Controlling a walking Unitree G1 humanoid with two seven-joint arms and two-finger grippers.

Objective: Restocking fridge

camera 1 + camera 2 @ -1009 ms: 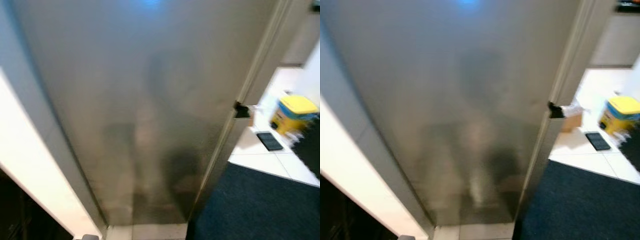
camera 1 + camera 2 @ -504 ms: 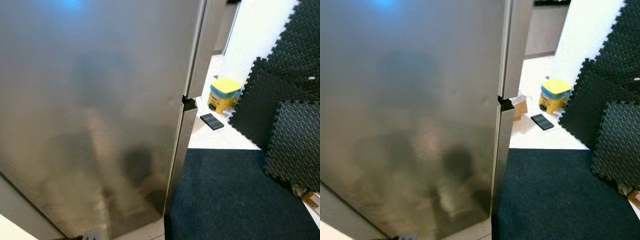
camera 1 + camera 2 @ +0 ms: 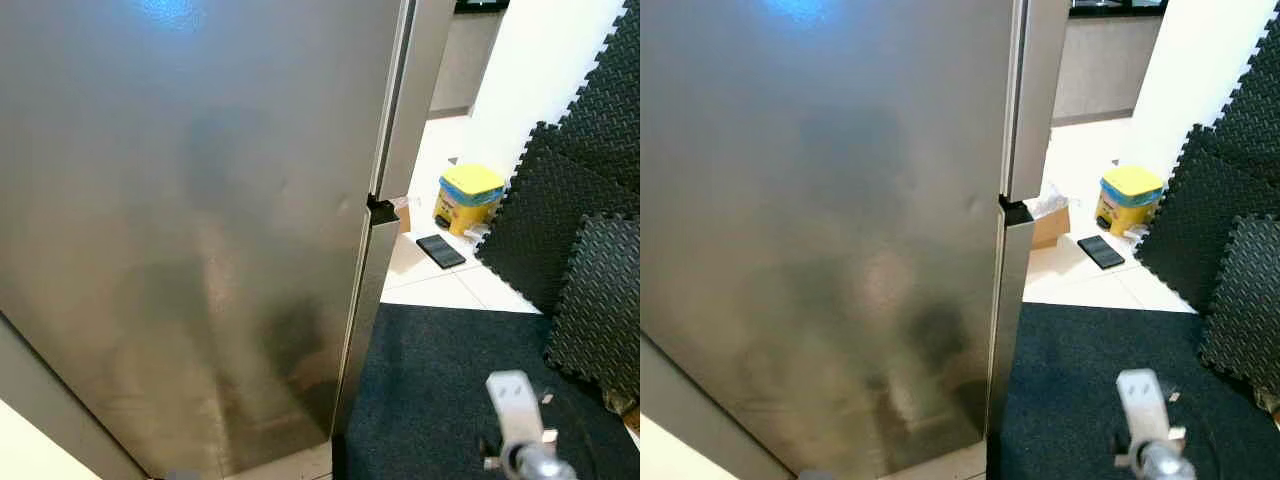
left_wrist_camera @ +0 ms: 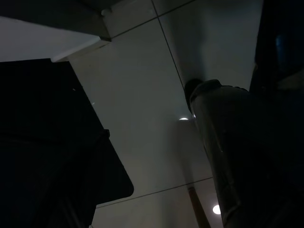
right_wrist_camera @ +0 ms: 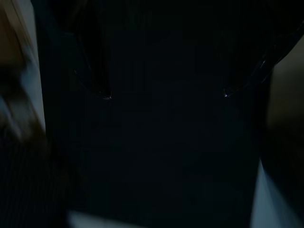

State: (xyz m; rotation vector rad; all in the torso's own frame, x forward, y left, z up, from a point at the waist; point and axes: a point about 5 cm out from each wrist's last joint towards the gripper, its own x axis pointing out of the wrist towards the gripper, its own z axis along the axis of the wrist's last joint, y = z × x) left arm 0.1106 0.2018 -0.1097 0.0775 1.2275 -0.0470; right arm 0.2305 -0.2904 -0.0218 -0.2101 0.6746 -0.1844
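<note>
Right hand point(image 3: 520, 440) low over dark mat point(image 3: 440, 380), finger state unclear; closed fridge point(image 3: 200, 220) to its left.

Right arm point(image 3: 520, 430) cropped; fridge point(image 3: 200, 200) cropped

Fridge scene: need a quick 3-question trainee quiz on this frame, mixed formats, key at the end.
1. True or false: the fridge door is shut.
2. What lies on the tiles beside the yellow-lidded tub? A) flat black device B) a red cup C) a broom
3. Fill in: the dark floor covering right of the fridge is a ____.

Key: 1 true. 2 A, the flat black device. 3 mat.
</note>
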